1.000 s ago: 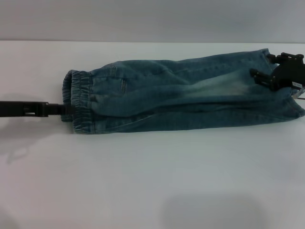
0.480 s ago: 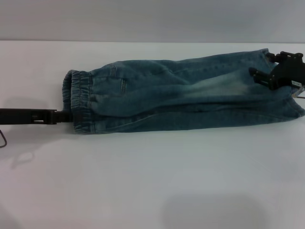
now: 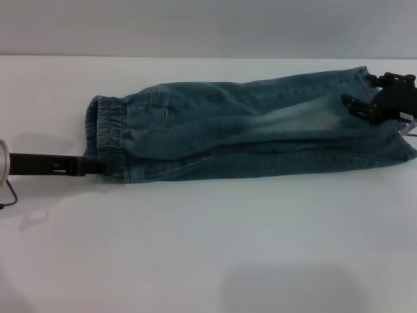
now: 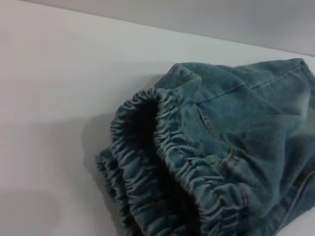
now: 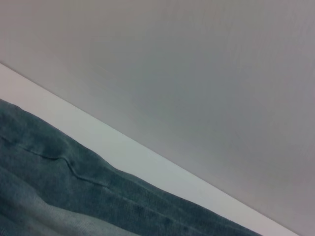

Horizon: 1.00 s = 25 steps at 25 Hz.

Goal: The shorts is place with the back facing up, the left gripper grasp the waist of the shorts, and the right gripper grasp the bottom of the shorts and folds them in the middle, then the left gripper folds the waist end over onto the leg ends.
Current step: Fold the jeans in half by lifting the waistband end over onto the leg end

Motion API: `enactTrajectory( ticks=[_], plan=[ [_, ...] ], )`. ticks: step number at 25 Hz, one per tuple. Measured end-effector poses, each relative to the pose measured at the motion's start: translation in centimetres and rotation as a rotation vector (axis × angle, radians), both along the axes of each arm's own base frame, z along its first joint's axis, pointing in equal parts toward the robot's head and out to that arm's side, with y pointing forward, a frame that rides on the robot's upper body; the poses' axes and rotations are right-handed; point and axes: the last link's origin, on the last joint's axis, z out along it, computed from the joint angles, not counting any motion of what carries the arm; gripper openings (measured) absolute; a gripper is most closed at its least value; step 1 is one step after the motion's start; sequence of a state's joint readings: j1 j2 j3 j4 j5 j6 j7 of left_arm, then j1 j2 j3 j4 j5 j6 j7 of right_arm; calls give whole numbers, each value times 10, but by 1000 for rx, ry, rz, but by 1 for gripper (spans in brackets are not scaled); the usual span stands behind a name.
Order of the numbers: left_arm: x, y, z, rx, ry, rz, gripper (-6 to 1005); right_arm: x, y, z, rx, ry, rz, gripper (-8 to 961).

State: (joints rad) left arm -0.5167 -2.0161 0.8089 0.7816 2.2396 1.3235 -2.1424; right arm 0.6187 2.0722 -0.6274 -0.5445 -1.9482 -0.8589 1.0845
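In the head view, the shorts (image 3: 251, 127) are seen folded lengthwise on the white table (image 3: 208, 248), stretched between the 2 claws. The left gripper (image 3: 104, 167) is reached in low and flat from the robot's left, its slim black tip pressed against the near corner of the waist (image 3: 104, 134). Whether its fingers are spread or pinched on the band cannot be told from here. The ruffled band is bunched just beyond that tip, on the far side of it. At the other end, the right gripper (image 3: 365, 107) is laid over the leg ends (image 3: 391, 140), its angular black jaws set on the denim; the width of its opening cannot be told either.

In the left wrist view, the waist (image 4: 162, 172) is met close up, its 2 gathered layers parted in a dark mouth, with the denim (image 4: 246, 128) running away behind. No fingers are shown.

In the right wrist view, only a slope of denim (image 5: 64, 196) with a stitched seam is caught, against the table edge (image 5: 128, 147) and a grey wall (image 5: 197, 73).
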Motion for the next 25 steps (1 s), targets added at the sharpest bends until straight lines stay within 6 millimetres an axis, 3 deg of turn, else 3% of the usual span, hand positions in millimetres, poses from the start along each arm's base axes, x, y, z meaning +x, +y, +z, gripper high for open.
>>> enactTrajectory(
  ticks=[7,25],
  plan=[
    [-2,3,-1,7,28,13,666,0,0,0,0,0,-1,618],
    [16,10,-9,-24,2,-30,665,3,-2,1,4,-1,-8,616]
  ],
)
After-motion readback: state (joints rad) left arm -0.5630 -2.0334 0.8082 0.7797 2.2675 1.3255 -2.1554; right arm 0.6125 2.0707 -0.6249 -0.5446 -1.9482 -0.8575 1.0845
